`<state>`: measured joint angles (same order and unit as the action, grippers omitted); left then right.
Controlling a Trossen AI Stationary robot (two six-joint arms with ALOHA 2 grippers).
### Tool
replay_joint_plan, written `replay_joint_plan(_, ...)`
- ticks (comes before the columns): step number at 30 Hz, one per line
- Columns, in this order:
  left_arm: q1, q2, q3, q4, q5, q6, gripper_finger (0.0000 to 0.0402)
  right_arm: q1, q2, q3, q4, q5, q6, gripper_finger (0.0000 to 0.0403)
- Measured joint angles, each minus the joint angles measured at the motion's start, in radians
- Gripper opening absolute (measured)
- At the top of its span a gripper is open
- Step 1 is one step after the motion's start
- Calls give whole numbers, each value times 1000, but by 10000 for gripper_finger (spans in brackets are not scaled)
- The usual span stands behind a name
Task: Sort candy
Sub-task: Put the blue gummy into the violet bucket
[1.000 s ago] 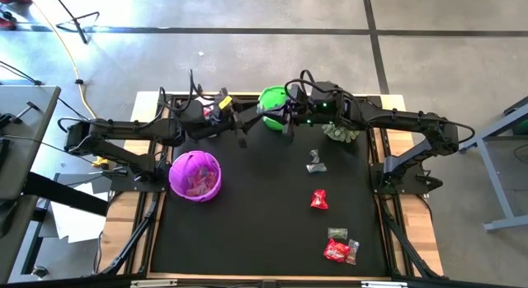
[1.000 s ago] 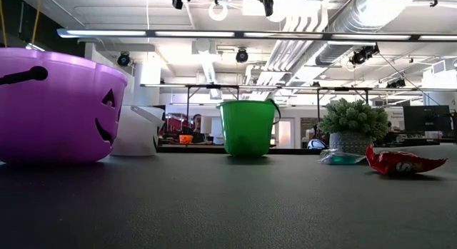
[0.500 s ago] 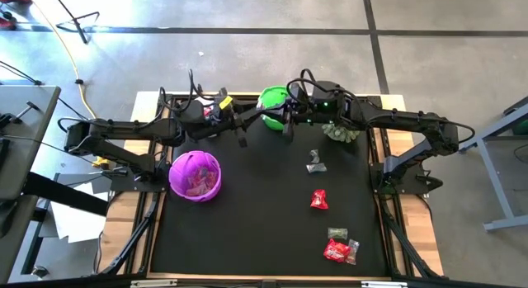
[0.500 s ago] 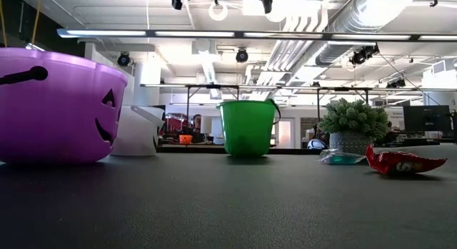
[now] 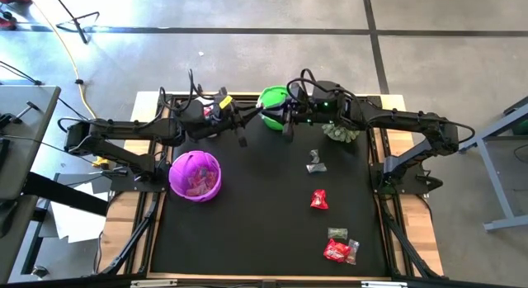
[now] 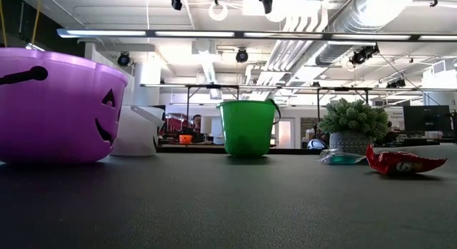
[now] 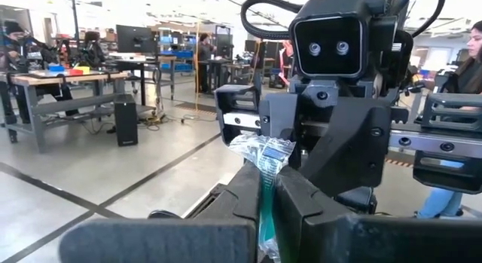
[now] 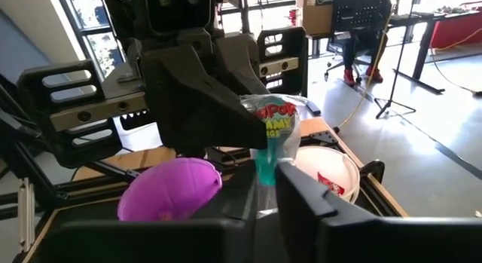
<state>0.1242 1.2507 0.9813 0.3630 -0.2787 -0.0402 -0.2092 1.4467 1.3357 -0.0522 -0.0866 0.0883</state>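
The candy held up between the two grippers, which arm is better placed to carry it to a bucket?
Left, probably. The left gripper is shut on the candy, and the purple bucket sits on its side of the table. The right gripper only meets it head-on beside the green bucket.
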Motion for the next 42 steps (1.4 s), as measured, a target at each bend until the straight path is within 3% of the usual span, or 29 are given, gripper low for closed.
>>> replay_joint_plan(6, 0, -22, -1, -33, 1, 0, 4, 0, -1, 0, -21, 37, 0, 129)
replay_joint_plan(10, -12, -128, -1, -205, 2, -62, 1, 0, -18, -1, -122, 67, 0, 160)
replay_joint_plan(18, -113, -390, 0, -874, 137, -480, 1, 0, -62, -1, -377, 61, 127, 169)
replay_joint_plan(22, -176, -460, 0, -1237, 192, -696, 1, 7, -63, -1, -464, 60, 193, 169)
replay_joint_plan(26, -203, -477, 0, -1507, 167, -777, 1, 17, -60, -1, -491, 60, 228, 169)
replay_joint_plan(29, -205, -477, 0, -1556, 165, -813, 4, 29, -60, -1, -483, 60, 258, 169)
replay_joint_plan(33, -205, -477, 0, -1555, 258, -776, 28, 51, -60, -1, -502, 55, 318, 170)
replay_joint_plan(42, -204, -444, 0, -1555, 322, -459, 108, 108, -59, -1, -635, 52, 459, 170)
